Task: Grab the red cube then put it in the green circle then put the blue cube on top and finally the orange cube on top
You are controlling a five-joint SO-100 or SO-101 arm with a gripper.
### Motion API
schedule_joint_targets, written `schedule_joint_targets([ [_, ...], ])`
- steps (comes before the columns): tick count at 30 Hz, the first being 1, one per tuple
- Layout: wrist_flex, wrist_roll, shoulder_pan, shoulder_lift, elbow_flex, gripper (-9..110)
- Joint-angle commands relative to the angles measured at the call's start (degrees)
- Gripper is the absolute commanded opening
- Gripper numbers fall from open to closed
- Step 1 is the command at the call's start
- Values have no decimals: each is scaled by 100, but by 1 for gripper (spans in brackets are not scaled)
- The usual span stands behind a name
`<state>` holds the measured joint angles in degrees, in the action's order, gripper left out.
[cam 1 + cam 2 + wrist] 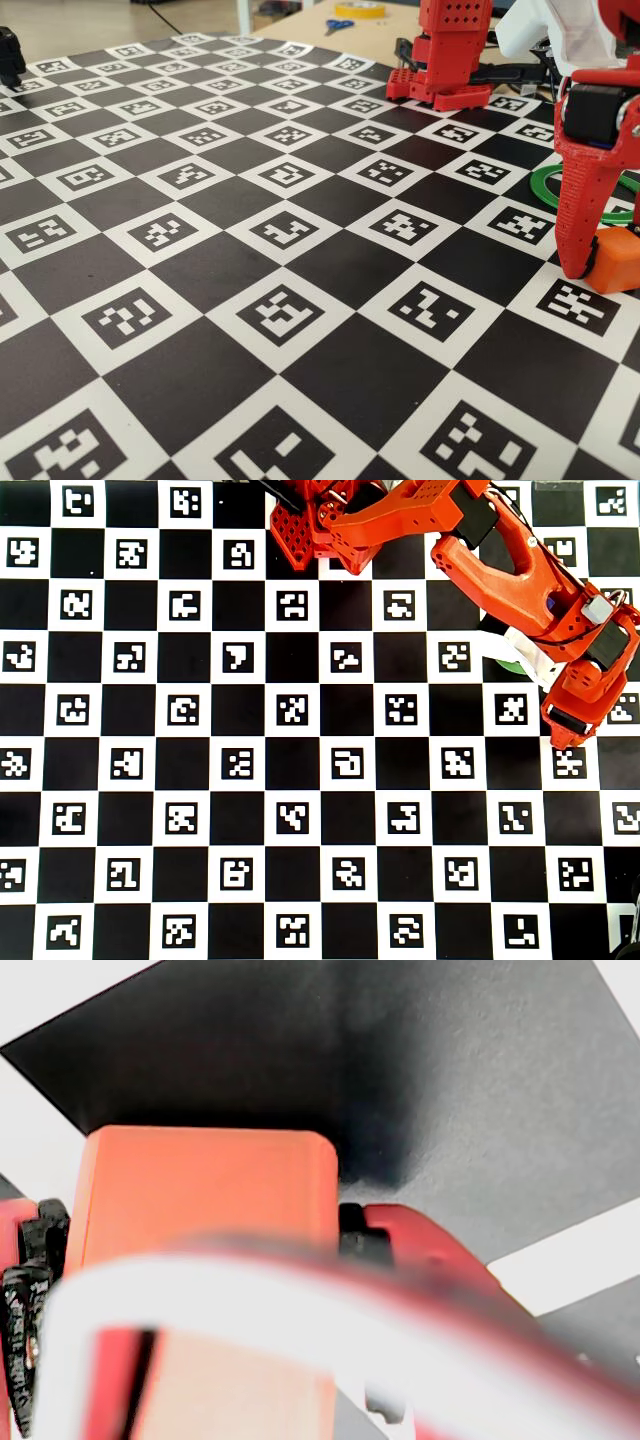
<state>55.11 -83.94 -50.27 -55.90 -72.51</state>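
Observation:
The orange cube (614, 262) rests on the checkered board at the right edge of the fixed view. My red gripper (598, 268) reaches down around it. Seen from the wrist, the orange cube (205, 1190) fills the gap, with a black pad against each of its sides, so the gripper (200, 1235) is shut on it. The green circle (538, 195) lies just behind the gripper, partly covered by it. From overhead only a sliver of the green circle (510, 666) shows beside the arm, and the gripper (565, 735) hides the orange cube. The red cube and the blue cube are hidden.
The arm's red base (447, 60) stands at the back of the board (280, 300), with yellow tape and scissors on the table behind it. A black object (10, 52) sits at the far left edge.

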Motion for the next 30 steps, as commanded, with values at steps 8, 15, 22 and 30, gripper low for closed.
schedule_joint_targets([
  [8,-220,853,-88,-633,-325,4],
  [15,123,1582,-158,-1072,-580,4],
  [22,431,2364,-211,-1907,-1116,4],
  [30,949,2918,-62,-2813,-1441,4],
])
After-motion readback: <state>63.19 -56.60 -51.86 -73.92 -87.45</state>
